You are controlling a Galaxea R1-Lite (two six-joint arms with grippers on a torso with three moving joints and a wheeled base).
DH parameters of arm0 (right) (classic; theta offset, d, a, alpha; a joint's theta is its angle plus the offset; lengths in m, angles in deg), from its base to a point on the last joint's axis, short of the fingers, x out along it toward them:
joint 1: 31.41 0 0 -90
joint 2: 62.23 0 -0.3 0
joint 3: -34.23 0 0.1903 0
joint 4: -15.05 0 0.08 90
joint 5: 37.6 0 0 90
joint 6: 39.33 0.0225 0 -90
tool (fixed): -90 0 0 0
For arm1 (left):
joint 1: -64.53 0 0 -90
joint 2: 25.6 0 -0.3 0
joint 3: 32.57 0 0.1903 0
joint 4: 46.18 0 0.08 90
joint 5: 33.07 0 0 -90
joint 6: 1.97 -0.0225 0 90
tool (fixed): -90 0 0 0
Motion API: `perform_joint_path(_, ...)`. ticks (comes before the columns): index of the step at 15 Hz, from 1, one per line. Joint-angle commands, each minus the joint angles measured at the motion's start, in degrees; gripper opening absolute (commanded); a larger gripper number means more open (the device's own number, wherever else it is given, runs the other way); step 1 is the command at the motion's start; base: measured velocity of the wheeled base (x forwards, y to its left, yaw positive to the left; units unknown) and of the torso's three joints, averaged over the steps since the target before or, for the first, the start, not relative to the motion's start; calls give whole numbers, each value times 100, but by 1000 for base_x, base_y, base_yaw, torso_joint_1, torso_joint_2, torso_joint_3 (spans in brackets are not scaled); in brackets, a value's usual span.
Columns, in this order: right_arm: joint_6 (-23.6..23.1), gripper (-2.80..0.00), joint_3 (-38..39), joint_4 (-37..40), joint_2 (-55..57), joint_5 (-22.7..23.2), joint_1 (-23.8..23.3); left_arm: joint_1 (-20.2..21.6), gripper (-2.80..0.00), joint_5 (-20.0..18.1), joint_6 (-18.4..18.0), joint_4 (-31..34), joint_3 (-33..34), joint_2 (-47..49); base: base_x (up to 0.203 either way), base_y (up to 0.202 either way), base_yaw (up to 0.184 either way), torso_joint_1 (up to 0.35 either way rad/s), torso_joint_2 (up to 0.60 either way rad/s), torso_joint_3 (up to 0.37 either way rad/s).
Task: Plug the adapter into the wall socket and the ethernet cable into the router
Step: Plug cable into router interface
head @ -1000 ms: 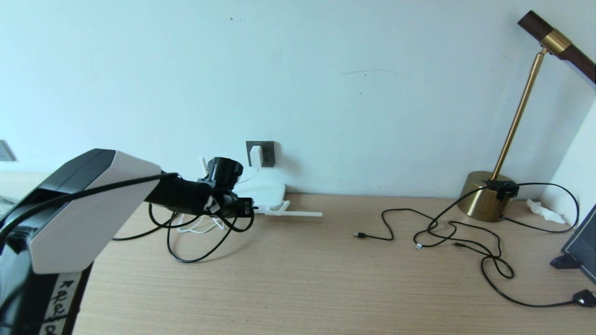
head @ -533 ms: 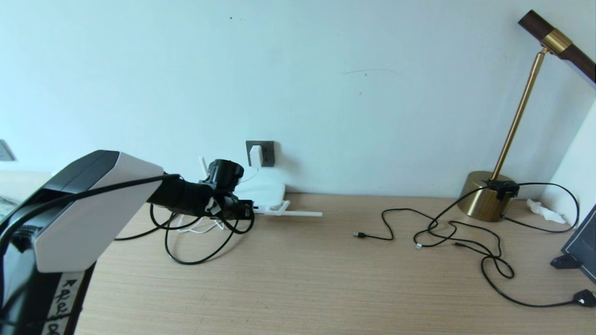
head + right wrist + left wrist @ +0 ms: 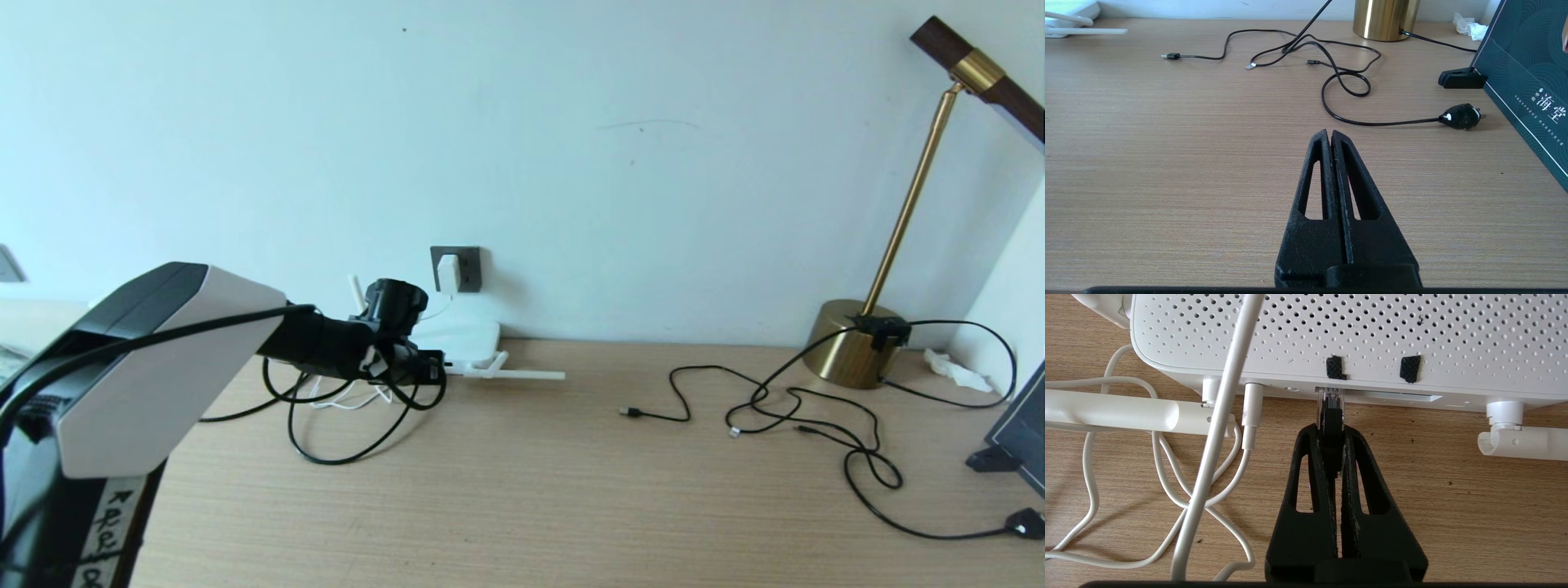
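Left gripper (image 3: 1331, 430) at the router's (image 3: 1355, 330) front edge, fingers clamped on the black plug of the ethernet cable (image 3: 1331, 420). The plug's clear tip sits in a port slot on that edge; how deep it goes cannot be told. In the head view the same gripper (image 3: 424, 365) reaches in low over the wooden table (image 3: 522, 490), with the black cable (image 3: 343, 445) looping on the table beneath the arm.

Router (image 3: 457, 336) lies flat against the wall, just below the wall socket (image 3: 455, 269). One white stick antenna (image 3: 522, 375) lies along the table to its right. Adapter (image 3: 448, 273) is seated in the socket, its thin white cord (image 3: 1216, 428) running down to the router's edge and coiling loosely on the table beside it.

Right gripper (image 3: 1330, 136) hovers low over bare table, well apart from the router, fingers pressed together and holding nothing.

Further right: brass desk lamp (image 3: 849, 353) against the wall, thin black cables (image 3: 784, 408) tangled in front of it, a black power plug (image 3: 1461, 116) at the end of one, and a dark teal box (image 3: 1527, 81) at the table's far right.
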Motion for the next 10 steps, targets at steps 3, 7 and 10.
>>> perform_joint_path(3, 2, -280, 1, 6, 6, -4, 5, -73, -280, 7, 16, 8, 3, -30, 0, 0, 0, 0, 0, 0)
perform_joint_path(7, 2, -280, 1, 2, -2, -7, 5, -80, -280, 16, 16, 8, 3, -12, 0, 0, 0, 0, 0, 0)
perform_joint_path(10, 2, -280, 1, 6, 6, -4, 5, -80, -280, 16, 43, 8, -14, -3, 0, 0, 0, 0, 0, 0)
